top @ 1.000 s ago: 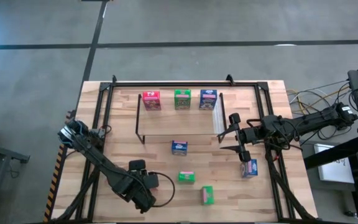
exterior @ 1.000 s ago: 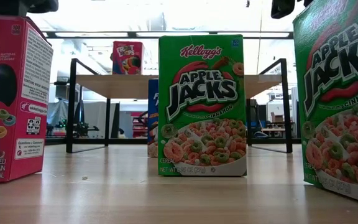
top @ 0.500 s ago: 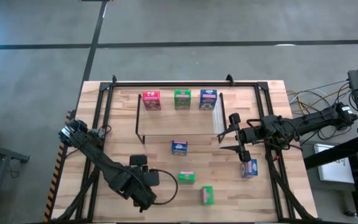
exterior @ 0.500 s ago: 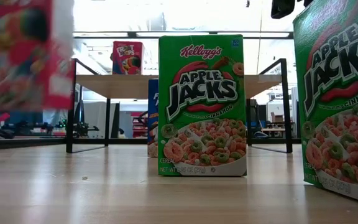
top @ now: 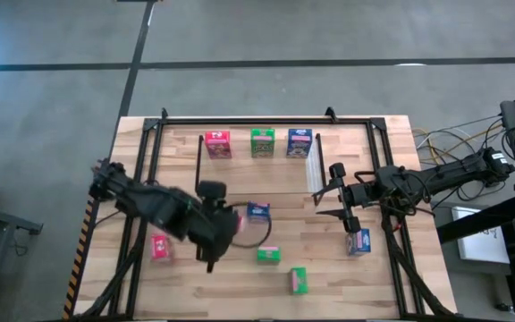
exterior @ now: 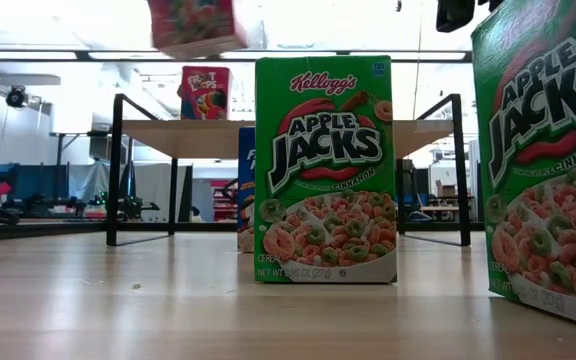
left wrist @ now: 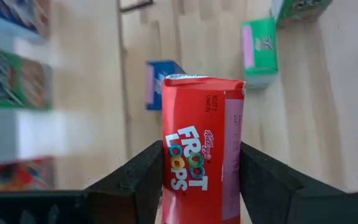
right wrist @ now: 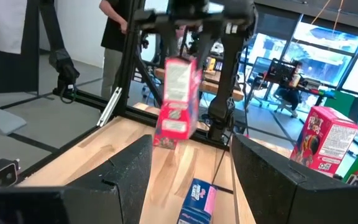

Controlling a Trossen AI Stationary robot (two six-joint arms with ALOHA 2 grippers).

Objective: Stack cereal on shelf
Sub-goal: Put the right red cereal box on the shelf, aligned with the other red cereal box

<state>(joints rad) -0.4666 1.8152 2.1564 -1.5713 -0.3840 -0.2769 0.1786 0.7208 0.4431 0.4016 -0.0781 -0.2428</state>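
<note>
My left gripper (top: 225, 222) is shut on a red cereal box (left wrist: 201, 155) high above the table's middle, just in front of the shelf (top: 206, 183). In the low view that box (exterior: 198, 22) hangs near the top of the picture. On the shelf stand one red (top: 217, 143), one green (top: 262, 141) and one blue box (top: 299, 141). Another red box (top: 159, 248), two blue boxes (top: 257, 211) (top: 358, 241) and two green ones (top: 268, 255) (top: 298, 280) rest on the table. My right gripper (top: 333, 201) waits open at the shelf's right end. My left gripper pinches the red box between its two fingers (left wrist: 146, 177), one on each of two opposite sides (left wrist: 169, 186). The fingers point down from above and lie along the box. It is lifted clear and hangs below them, slightly tilted (right wrist: 179, 102).
A black frame (top: 266, 119) runs round the table. The shelf's wire legs (exterior: 115, 170) stand behind the near green boxes (exterior: 325, 168) (exterior: 548, 150). A cable trails from the left arm over the table (top: 257, 234). People and furniture show in the room beyond (right wrist: 120, 25).
My left gripper has risen with the red box from the table's near-left part and swung toward the far edge and the right, up to the front of the shelf. The box is now lifted clear. A second red box shows where the arm was.
</note>
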